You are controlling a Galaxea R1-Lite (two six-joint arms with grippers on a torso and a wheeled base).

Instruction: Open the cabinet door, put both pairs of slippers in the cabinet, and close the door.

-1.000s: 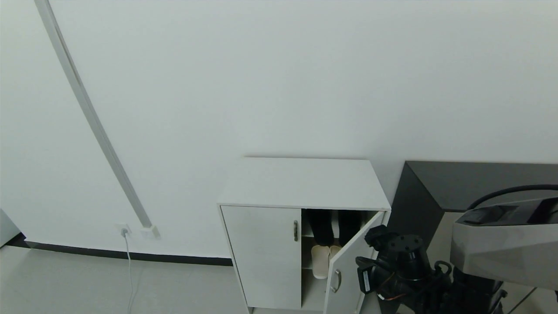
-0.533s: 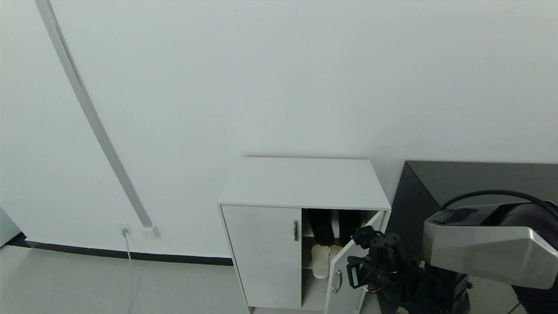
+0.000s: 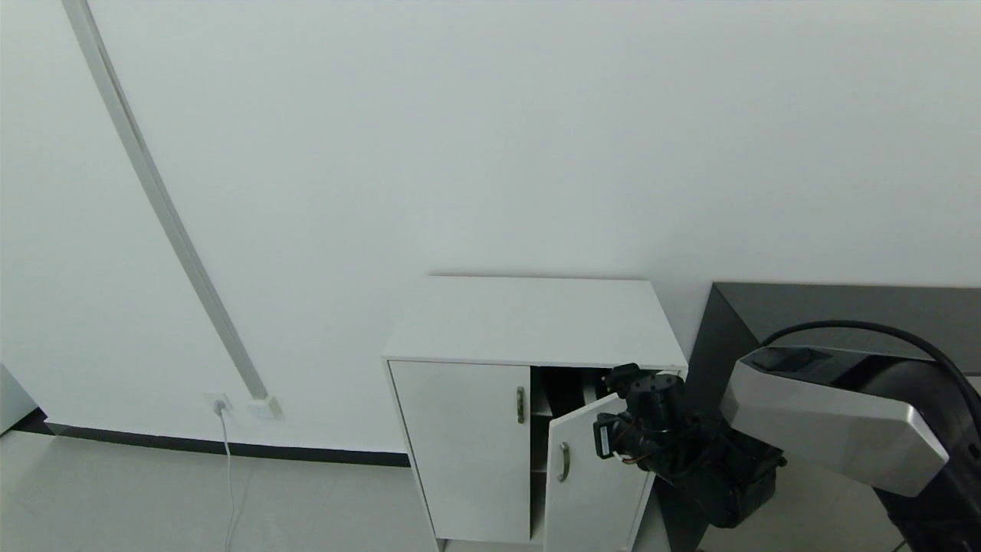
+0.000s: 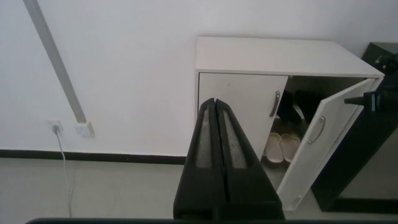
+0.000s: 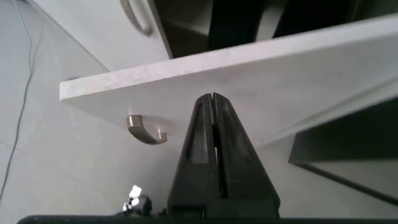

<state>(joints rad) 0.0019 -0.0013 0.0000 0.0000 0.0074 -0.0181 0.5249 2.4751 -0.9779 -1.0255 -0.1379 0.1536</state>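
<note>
The right end effector [image 5: 213, 98] has its two fingers shut tight together and holds nothing. Its tip is right up against the outside of the cabinet's right door [image 3: 590, 475], near the top of the door and not far from the door handle [image 5: 148, 130]. That door is part way open, with a gap between it and the left door [image 3: 460, 445], which is closed flat. The left end effector [image 4: 215, 102] also has its fingers pressed together with nothing between them, and it hangs in the air well apart from the cabinet [image 3: 529, 322]. The cabinet is white and stands on the floor [image 3: 191, 498] against the white wall [image 3: 490, 138]. Inside it, through the gap, a pair of light slippers [image 4: 281, 144] sits side by side on a lower shelf. A pair of dark slippers [image 4: 298, 102] sits on the shelf above them. Just beside the cabinet, on the robot's right, is a black piece of furniture [image 3: 766, 322]. Off to the left, a grey strip [image 3: 153, 192] runs down the wall to a wall socket [image 3: 218, 402]. A white cord [image 3: 228, 475] hangs from the socket to the floor.
</note>
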